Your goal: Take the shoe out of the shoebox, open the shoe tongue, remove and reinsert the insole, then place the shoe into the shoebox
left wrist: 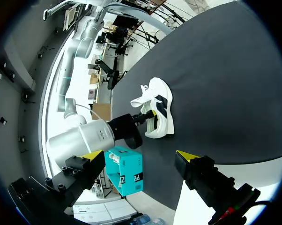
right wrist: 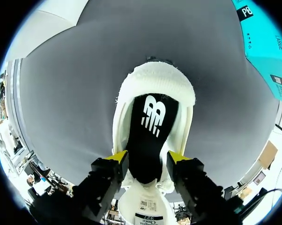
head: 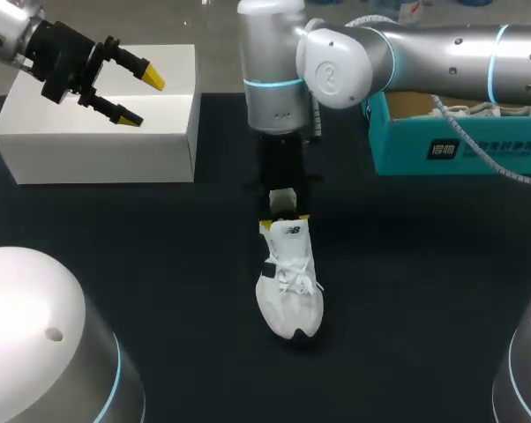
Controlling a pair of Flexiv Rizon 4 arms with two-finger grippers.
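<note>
Head view: the white shoe (head: 290, 282) lies at centre frame on the black table (head: 160, 264), out of the teal shoebox (head: 442, 145) at upper right.

Left wrist view: the left gripper (left wrist: 140, 157) gapes wide and empty at lower frame, with the light, soft-sided shoe at mid-frame.

Right wrist view: the right gripper (right wrist: 148, 158) is half open at the sides of the shoe's opening, near the tongue, though contact is unclear. The insole is probably thin and floppy, so take it by its heel edge.
</note>
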